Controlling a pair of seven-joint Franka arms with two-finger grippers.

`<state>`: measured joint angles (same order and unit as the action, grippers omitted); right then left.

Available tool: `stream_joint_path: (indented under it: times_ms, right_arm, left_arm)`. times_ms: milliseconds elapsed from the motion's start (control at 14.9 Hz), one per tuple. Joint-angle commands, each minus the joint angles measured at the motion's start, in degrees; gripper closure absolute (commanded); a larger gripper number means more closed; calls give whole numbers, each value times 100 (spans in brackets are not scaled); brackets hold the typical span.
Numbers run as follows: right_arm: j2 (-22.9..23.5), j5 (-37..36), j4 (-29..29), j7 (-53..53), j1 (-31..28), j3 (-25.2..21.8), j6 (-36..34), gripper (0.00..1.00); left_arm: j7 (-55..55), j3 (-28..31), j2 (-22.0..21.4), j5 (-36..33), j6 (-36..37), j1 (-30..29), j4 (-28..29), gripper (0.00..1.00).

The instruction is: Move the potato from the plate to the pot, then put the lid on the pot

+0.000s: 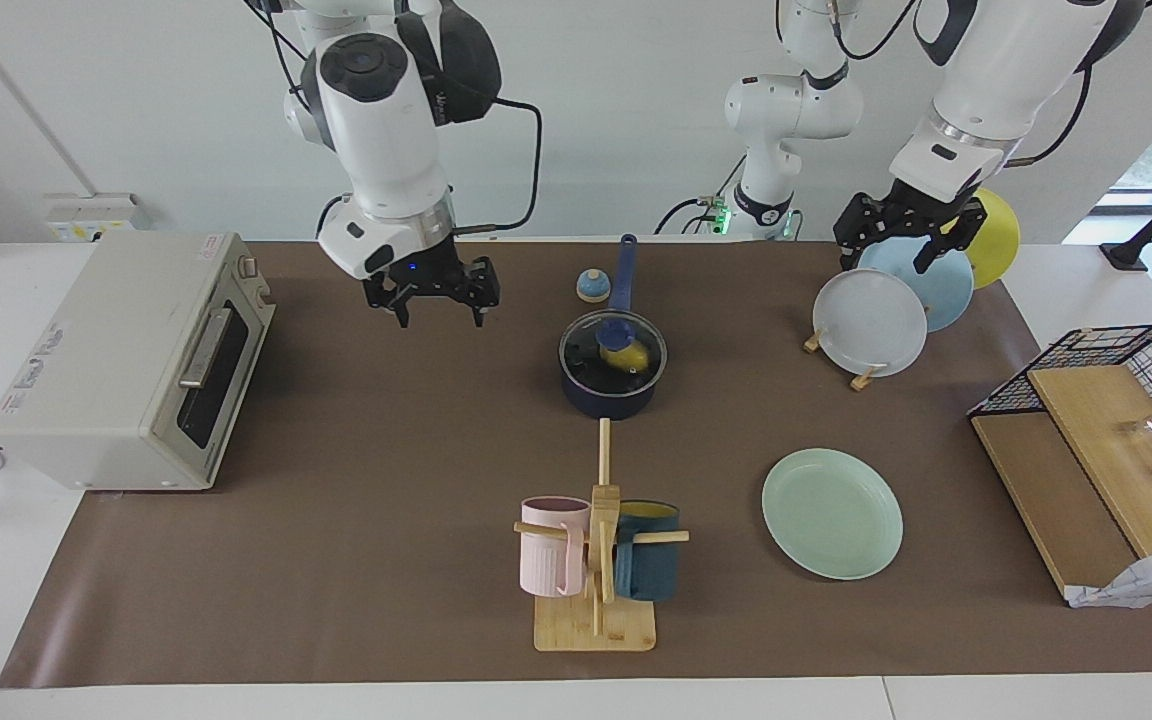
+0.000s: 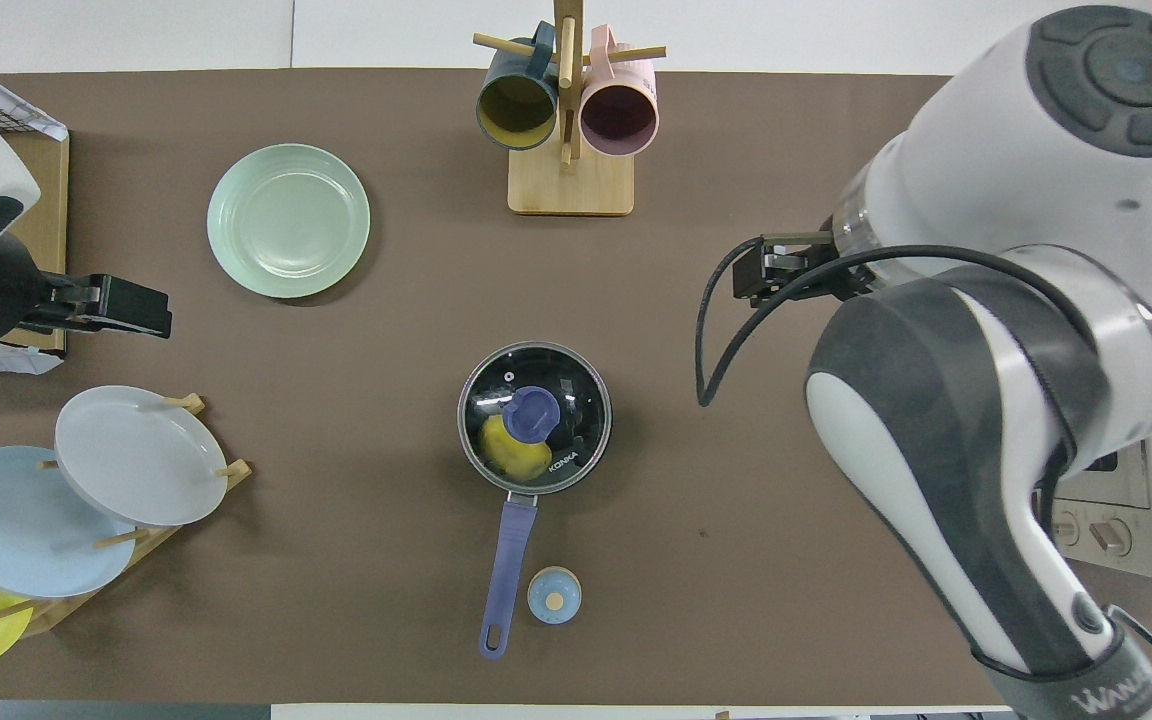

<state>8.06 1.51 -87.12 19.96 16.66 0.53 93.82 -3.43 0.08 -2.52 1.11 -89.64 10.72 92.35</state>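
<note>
The navy pot (image 1: 611, 402) stands mid-table with its long handle (image 2: 510, 552) pointing toward the robots. The glass lid (image 1: 584, 360) with the blue knob (image 1: 615, 331) sits on the pot. The yellow potato (image 1: 632, 357) lies inside and shows through the glass, also in the overhead view (image 2: 506, 456). The mint-green plate (image 1: 832, 512) lies bare, farther from the robots toward the left arm's end. My right gripper (image 1: 431, 292) is open and empty in the air between the oven and the pot. My left gripper (image 1: 888, 245) is open and waits in the air between the plate rack and the mint-green plate.
A toaster oven (image 1: 126, 360) stands at the right arm's end. A wooden mug rack (image 1: 596, 560) with pink and teal mugs stands farther out than the pot. A plate rack (image 1: 871, 320), a wire basket (image 1: 1116, 350) and a small bell (image 1: 591, 286) beside the pot handle.
</note>
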Motion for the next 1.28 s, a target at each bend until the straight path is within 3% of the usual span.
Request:
stream_joint_path:
  times_ms: [0,134,269,538,1209]
  right_arm:
    - [-349,25,-95,-447,-407,79,-450,0]
    - [-533,-28,-278,-730,-593,70,-724,0]
    - [-657,-28,-560,-766,-777,70,-541,0]
    - [-753,-28,-596,-1397,-1111,53,-653,0]
    - [-1026,-195,-614,-1425,-1322,-176,-821,0]
  left_arm:
    - [9,-52,-46,-23,-53,-87,2,0]
    - [17,-52,-46,-23,-44,-96,11,0]
    - [9,-52,-55,-23,-27,-87,20,0]
    - [9,-52,-73,-23,-27,-87,37,0]
    - [0,-43,-73,-23,-36,-96,37,0]
